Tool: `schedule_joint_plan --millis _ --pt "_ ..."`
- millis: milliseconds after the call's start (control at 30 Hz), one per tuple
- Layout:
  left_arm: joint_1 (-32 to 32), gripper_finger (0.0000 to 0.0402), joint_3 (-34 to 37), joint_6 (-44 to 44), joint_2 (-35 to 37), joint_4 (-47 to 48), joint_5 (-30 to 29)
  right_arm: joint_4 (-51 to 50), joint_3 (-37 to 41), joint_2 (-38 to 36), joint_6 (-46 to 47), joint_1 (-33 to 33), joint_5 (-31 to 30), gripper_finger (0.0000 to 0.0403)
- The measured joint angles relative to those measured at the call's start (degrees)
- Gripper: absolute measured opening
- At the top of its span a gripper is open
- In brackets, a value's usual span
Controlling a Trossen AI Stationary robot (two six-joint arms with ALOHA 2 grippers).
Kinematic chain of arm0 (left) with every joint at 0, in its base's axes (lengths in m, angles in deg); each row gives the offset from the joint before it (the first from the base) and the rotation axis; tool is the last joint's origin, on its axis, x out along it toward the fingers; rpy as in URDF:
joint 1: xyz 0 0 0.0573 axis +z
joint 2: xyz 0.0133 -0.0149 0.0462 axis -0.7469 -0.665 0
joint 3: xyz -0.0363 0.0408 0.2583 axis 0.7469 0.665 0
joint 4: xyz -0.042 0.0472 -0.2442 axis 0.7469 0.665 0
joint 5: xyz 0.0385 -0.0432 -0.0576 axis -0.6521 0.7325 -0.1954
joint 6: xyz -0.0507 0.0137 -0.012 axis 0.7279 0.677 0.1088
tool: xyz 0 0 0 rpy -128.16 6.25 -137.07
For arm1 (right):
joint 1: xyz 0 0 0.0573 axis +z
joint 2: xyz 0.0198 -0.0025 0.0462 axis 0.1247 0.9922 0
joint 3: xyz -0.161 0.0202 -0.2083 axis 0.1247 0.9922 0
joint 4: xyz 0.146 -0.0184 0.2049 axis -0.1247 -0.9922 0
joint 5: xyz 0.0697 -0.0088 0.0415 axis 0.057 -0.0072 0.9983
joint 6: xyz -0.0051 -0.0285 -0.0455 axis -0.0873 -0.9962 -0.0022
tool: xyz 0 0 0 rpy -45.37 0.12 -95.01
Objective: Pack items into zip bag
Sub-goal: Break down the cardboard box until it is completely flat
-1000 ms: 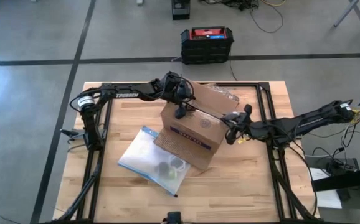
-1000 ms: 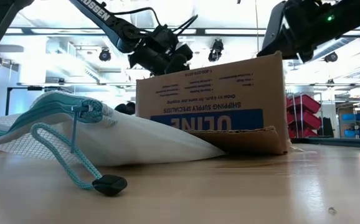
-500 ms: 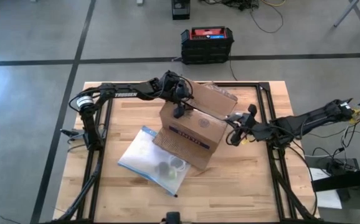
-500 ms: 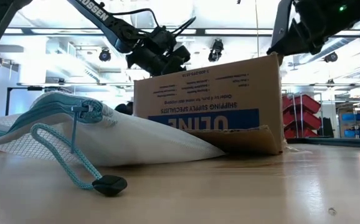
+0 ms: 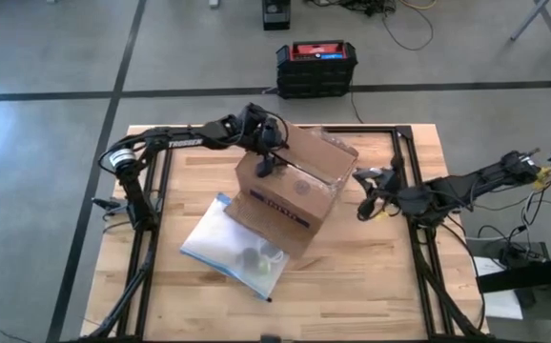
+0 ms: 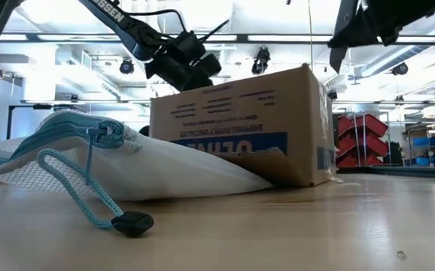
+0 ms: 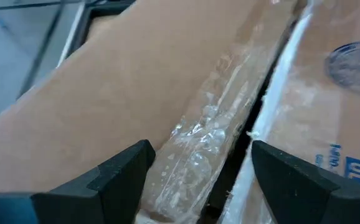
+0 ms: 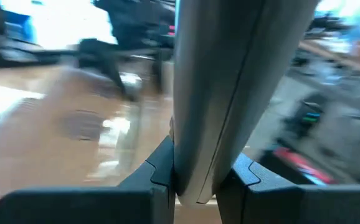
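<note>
Where its side shows, the cardboard box [image 6: 236, 124] reads "ULINE".

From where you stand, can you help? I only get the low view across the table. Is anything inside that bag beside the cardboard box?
Observer: Yes. From above, the bag holds a dark piece and a pale piece.
Operator: What is the arm above the box doing?
Observer: The left gripper hangs open over crinkled clear plastic at the box flap.
Operator: And the other arm?
Observer: The right gripper is clamped on a thick grey object, off to the box's side.
</note>
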Motion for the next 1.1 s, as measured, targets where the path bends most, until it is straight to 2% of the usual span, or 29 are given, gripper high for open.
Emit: schedule_joint_plan --millis 100,200,333,400,500,633,800,933,1100 --pt "-3.34 0.0273 1.36 0.19 3.82 -0.03 0.42 0.14 0.0 0.41 -1.65 -5.78 0.15 0.0052" --pt "-8.59 0.0273 3.73 0.38 7.46 0.94 -4.38 -0.07 0.0 0.46 -3.41 -13.98 6.4 0.0052" --pt "-17.59 0.0273 7.29 0.74 12.87 2.25 -20.86 -0.24 0.0 1.4 -6.26 -25.5 20.26 0.0052" --pt "-22.14 0.0273 9.24 2.47 15.38 3.41 -28.45 -0.3 0.02 2.47 -7.38 -29.15 28.42 0.0052" --pt "-27.27 0.0273 12.31 8.56 18.94 4.74 -34.15 -0.54 0.07 4.38 -8.93 -31.96 34.69 0.0052" --pt "-31.9 0.0273 17.37 18.2 23.45 5.08 -37.01 -2.33 0.09 5.86 -9.18 -32.14 36.41 0.0052" --pt "-33.44 0.0273 24.07 25.85 28.96 3.8 -41.08 -6.46 0.09 6.08 -6.32 -28.79 41.29 0.0052" --pt "-31.75 0.0273 28.73 23.28 32.68 -0.04 -44.58 -4.98 0.09 6.6 -3.59 -21.53 45.56 0.0052" --pt "-25.91 0.0273 30.45 13.86 34.47 -6.04 -45.6 -1.44 -0.05 8.38 1.17 -10.87 40.51 0.0052"
